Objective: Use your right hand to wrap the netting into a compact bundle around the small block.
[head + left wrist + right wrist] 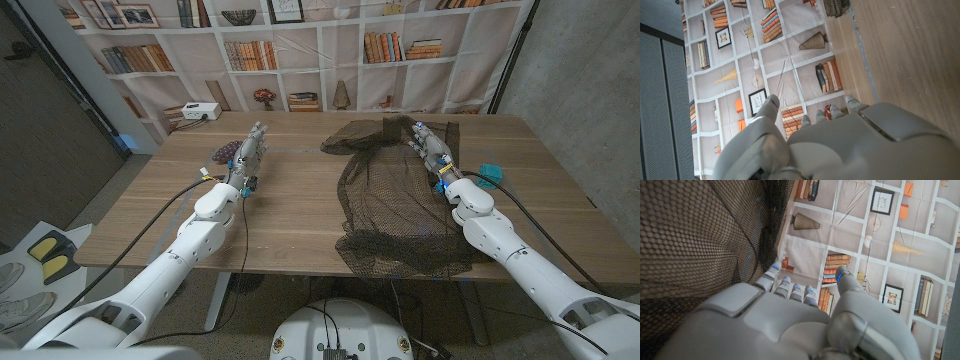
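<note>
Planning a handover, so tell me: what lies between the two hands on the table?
In the head view, bare wood beside the left hand, then black netting reaching the right hand.

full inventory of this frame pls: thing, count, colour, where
netting: 1, black mesh, spread over the table's right half, near edge draping off the front, far end bunched up
small teal thing: 1, teal, on the table just right of the right hand; too small to identify
dark cluster: 1, purplish, on the table's far left, just beyond the left hand
white box: 1, white, behind the table's far left corner
table: 1, light wood, centre
bookshelf backdrop: 1, white with printed books and frames, behind the table
left hand: 1, grey, over the table's left side, holding nothing
right hand: 1, grey, at the netting's right edge, fingers toward the bunched far end; grip unclear
</note>
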`<state>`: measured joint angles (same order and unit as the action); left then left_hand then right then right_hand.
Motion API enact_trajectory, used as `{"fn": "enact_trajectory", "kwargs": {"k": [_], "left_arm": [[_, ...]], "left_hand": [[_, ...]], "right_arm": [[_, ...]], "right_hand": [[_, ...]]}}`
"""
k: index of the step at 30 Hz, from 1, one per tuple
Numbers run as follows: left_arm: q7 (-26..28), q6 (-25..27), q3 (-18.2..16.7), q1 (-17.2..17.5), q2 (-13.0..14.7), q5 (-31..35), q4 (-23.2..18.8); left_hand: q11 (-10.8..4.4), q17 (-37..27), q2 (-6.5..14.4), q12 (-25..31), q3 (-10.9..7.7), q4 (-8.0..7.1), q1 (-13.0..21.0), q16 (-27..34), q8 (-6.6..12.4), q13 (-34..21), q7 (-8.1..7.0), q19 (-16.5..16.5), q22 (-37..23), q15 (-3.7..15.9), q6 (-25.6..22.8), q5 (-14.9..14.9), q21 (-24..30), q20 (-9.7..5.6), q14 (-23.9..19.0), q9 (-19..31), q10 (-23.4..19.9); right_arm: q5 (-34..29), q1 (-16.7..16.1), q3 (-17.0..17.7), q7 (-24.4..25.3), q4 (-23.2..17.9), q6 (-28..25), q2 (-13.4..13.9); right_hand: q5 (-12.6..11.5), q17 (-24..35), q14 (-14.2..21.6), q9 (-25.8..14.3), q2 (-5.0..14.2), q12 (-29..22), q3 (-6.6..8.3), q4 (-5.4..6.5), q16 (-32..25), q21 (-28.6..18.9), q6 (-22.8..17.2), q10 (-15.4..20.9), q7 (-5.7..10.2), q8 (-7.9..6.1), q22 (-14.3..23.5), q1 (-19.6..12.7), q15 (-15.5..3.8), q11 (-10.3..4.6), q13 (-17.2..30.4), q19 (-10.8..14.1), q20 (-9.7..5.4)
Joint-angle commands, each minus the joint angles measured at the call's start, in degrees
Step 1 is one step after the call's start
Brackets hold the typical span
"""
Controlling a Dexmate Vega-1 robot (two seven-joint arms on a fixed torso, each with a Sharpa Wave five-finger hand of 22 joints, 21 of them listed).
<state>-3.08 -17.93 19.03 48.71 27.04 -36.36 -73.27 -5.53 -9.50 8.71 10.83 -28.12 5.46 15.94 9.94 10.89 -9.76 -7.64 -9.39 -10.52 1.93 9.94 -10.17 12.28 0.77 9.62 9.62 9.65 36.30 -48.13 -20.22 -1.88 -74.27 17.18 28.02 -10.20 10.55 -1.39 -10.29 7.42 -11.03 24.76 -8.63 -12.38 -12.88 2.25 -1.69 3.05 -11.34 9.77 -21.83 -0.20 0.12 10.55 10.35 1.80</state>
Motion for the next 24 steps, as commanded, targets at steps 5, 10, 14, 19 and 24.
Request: {"fn": "enact_trajectory", "kwargs": {"k": [5,10,14,19,24], "left_arm": [[-5.40,2.19,-6.35,0.91,-4.89,6.11,0.50],[-6.60,3.66,-7.42,1.04,-5.52,7.00,0.31],[-6.73,4.48,-8.05,1.23,-5.98,7.78,-0.05],[-7.65,5.08,-8.63,1.26,-6.32,8.23,-0.14],[-8.31,5.83,-8.90,1.16,-6.55,8.61,-0.15]], "left_hand": [[2.33,-0.23,-0.65,0.66,1.18,-0.74,-1.27,1.02,-0.42,-0.34,-3.11,-6.63,-0.47,-0.72,2.57,-0.08,0.39,2.88,12.06,0.23,9.45],[3.83,-0.46,-1.27,1.62,1.40,-0.34,-1.49,1.88,-0.06,-0.49,-2.77,-1.62,-0.66,-4.25,0.15,-0.07,2.12,6.67,5.97,0.31,5.44],[4.44,-0.56,-1.35,1.91,1.37,-0.27,-1.64,1.95,0.32,-0.58,-1.77,-0.39,-0.80,-5.18,-1.72,-0.09,2.52,8.03,4.26,0.36,3.94],[5.11,-0.75,-1.50,2.44,1.34,-0.28,-2.02,2.58,0.45,-0.76,-1.29,3.01,-1.02,-6.07,-3.77,-0.11,3.78,9.50,0.31,0.43,1.48],[5.59,-0.89,-1.58,2.57,1.30,-0.31,-2.27,3.02,0.50,-0.88,-0.87,3.52,-1.12,-6.85,-4.83,-0.13,3.94,9.86,-2.08,0.46,0.56]], "right_arm": [[-5.78,-0.37,3.22,-0.26,0.13,-0.68,-2.58],[-8.62,-0.64,3.62,1.18,-1.04,-0.83,-1.95],[-12.36,-1.09,3.44,3.86,-2.88,-1.75,-0.64],[-17.00,-2.00,3.22,7.54,-5.94,-4.34,1.69],[-20.70,-3.11,3.24,10.42,-9.40,-7.68,4.26]], "right_hand": [[-0.35,0.19,-4.38,-0.16,0.04,-0.31,-0.29,0.29,1.33,2.21,-4.89,-0.72,0.13,-0.82,0.11,-0.49,1.46,0.27,0.13,-5.09,0.94],[-0.43,0.17,-2.11,-0.20,0.01,-0.93,-0.27,0.08,0.49,1.56,-6.51,1.59,-0.41,-0.87,0.15,-0.91,2.91,1.98,0.16,-3.75,2.07],[-0.48,0.22,-0.18,-0.26,0.07,-1.11,-0.23,-0.03,-0.06,0.86,-8.23,2.80,-0.78,-1.07,0.22,-1.28,3.77,2.37,0.21,-1.69,3.55],[-0.64,0.22,0.82,-0.30,0.35,-1.31,0.13,-0.30,-0.26,0.59,-9.03,3.86,-0.88,-1.10,0.27,-1.99,3.79,2.41,0.25,-0.64,4.15],[-0.73,0.23,1.19,-0.32,0.62,-1.37,0.39,-0.41,-0.29,0.58,-9.91,4.36,-0.94,-1.27,0.29,-2.45,3.74,2.46,0.28,-0.38,4.19]]}}
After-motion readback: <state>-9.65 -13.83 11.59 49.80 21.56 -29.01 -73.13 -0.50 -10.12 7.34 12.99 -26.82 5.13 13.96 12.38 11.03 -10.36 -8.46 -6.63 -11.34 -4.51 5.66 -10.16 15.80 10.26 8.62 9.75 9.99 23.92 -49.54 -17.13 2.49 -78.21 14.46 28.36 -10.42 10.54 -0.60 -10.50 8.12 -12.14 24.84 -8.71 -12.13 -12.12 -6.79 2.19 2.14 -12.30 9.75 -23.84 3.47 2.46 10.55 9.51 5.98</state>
